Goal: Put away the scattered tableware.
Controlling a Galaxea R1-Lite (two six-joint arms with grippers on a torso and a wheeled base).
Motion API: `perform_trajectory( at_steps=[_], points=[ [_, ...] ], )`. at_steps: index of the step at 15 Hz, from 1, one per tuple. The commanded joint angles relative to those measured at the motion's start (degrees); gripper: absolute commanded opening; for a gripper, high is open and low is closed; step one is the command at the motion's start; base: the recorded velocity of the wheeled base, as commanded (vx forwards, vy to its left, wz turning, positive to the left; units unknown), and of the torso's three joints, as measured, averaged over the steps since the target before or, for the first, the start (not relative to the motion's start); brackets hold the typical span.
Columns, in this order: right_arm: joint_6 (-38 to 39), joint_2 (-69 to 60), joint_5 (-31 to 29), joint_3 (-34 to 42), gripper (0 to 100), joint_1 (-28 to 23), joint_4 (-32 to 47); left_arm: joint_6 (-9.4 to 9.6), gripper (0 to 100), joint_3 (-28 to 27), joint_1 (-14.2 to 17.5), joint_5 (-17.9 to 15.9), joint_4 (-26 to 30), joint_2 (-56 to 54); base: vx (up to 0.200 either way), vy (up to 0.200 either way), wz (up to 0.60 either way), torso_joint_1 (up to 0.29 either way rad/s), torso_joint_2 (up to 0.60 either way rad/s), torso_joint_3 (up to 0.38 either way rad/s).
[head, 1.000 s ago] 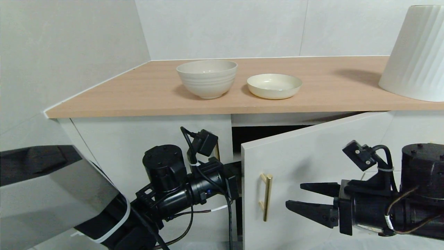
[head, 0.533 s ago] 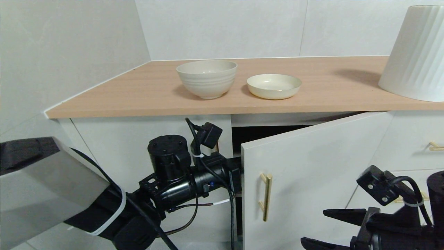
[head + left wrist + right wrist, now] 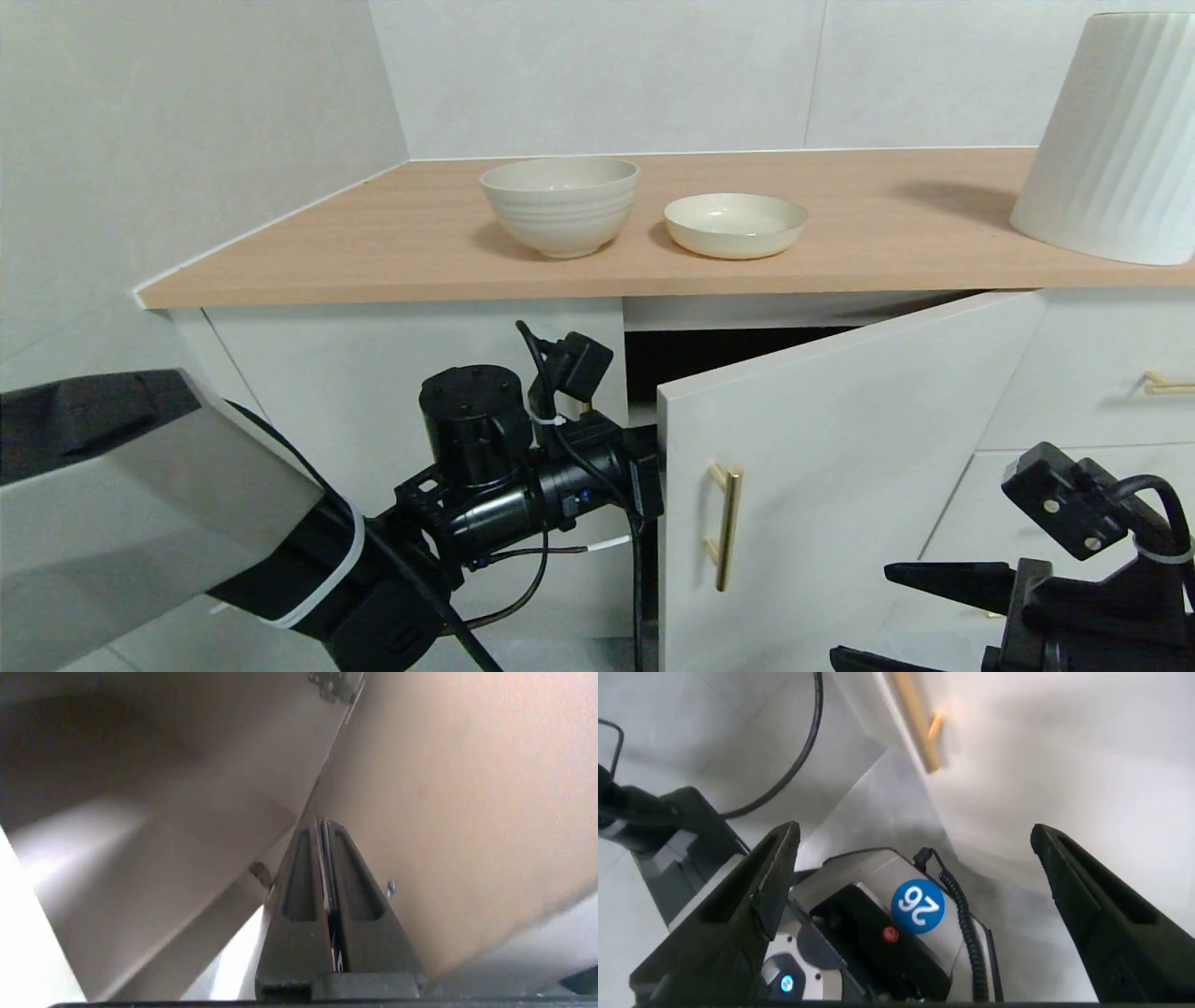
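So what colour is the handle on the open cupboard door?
Gold, like shiny brass. The handle shows best in the head view.

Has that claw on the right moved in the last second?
Yes. The right gripper has drawn back rightward, away from the gold door handle.

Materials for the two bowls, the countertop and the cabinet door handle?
The ribbed bowl looks like glazed ceramic: off-white, soft sheen, thick rim; melamine can't be ruled out. The shallow dish is cream and glossier, likely glazed ceramic too. The countertop shows even wood grain with a matte finish, probably laminate. The door handle is brass-coloured, apparently metal.
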Motion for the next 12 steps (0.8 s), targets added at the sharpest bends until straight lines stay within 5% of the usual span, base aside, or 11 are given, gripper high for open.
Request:
perform_trajectory(
  at_steps=[1,4,12],
  points=[
    [-0.09,-0.09,0.54,0.02,100,0.21,0.47,-0.1,0,-0.7,-0.11,-0.1,-0.11,0.5,-0.2,0.0,0.0,-0.002,0.0,0.002],
    [-0.09,0.09,0.98,0.02,100,0.21,0.47,-0.1,0,-1.14,-0.11,-0.1,-0.2,1.56,-0.2,0.0,0.0,0.001,0.0,0.002],
    [-0.18,0.44,0.98,0.02,100,0.29,0.56,-0.1,0,-2.9,-0.11,0.34,-0.29,4.46,0.0,0.0,0.0,0.0,0.0,0.0]
  ],
)
